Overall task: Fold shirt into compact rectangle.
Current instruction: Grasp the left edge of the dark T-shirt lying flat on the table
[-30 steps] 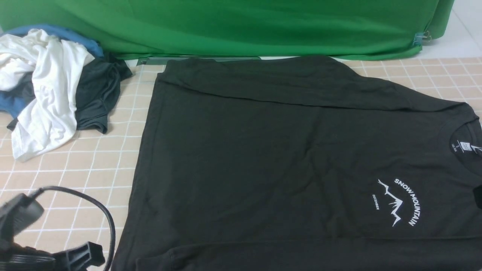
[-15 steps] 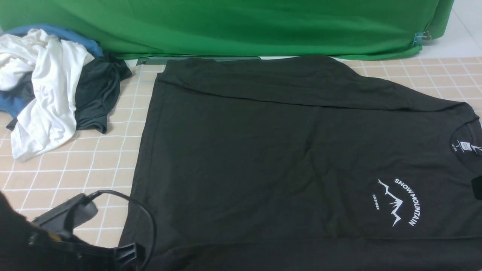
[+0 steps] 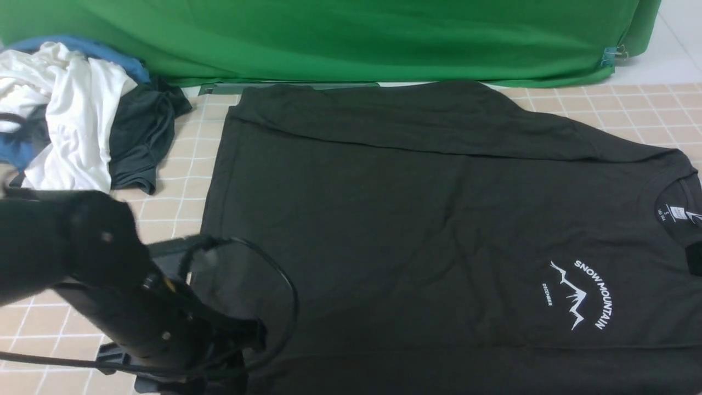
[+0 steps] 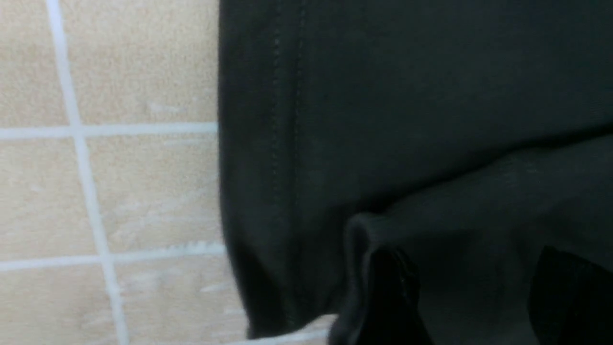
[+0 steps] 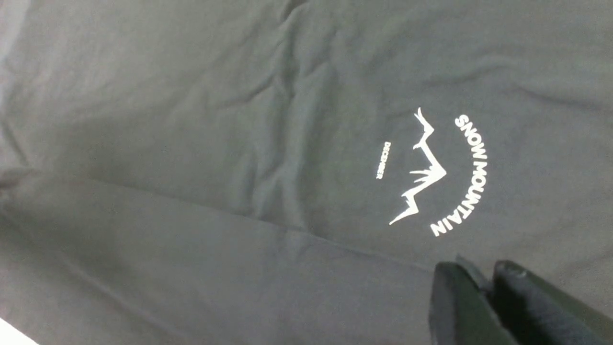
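Observation:
The black shirt (image 3: 411, 219) lies flat on the table with its collar to the right. Its far and near long edges are folded inward. The white mountain print (image 3: 581, 296) faces up and the size label (image 3: 670, 213) shows in the collar. My left arm (image 3: 137, 307) reaches over the shirt's near left corner. In the left wrist view my left gripper (image 4: 471, 258) stands open, its fingers (image 4: 392, 297) wide apart over the near fold beside the hem (image 4: 287, 143). My right gripper (image 5: 479, 268) hovers by the print (image 5: 436, 172), tips close together with a grey sliver between.
A heap of clothes sits at the far left: a white garment (image 3: 71, 120), a dark grey-green one (image 3: 140, 142) and blue cloth (image 3: 22, 153). A green backdrop (image 3: 351, 38) closes the far side. The left arm's cable (image 3: 285, 307) loops over the shirt. Beige tiled tablecloth (image 3: 164, 219) shows left of the shirt.
My left arm has swung in from the near left corner to the shirt's hem corner, its jaws widening. The right gripper's tip at the right edge has crept slightly farther away.

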Tool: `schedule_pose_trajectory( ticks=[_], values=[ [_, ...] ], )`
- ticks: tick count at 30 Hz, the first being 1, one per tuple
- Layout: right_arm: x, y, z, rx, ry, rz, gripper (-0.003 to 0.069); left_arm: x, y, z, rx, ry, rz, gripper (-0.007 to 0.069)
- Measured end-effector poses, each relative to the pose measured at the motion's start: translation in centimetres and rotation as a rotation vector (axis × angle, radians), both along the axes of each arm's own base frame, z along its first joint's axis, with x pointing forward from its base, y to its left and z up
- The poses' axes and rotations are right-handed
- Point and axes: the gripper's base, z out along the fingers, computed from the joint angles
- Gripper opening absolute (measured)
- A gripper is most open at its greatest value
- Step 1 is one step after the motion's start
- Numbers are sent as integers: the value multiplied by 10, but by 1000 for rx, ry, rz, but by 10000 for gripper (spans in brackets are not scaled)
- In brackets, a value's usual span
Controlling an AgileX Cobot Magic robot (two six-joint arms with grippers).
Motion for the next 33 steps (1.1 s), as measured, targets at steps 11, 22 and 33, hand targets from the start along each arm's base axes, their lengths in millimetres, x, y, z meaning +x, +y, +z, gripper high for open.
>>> schedule_pose_trajectory(
  ticks=[11, 22, 33],
  values=[
    [0, 0, 0, -11, -7, 17, 144, 17, -3, -3, 66, -68, -17, 491],
    [0, 0, 0, -11, -7, 17, 164, 15, -2, -7, 84, -19, -50, 503],
    [0, 0, 0, -9, -7, 17, 171, 18, -8, -23, 57, 54, -99, 470]
  ],
)
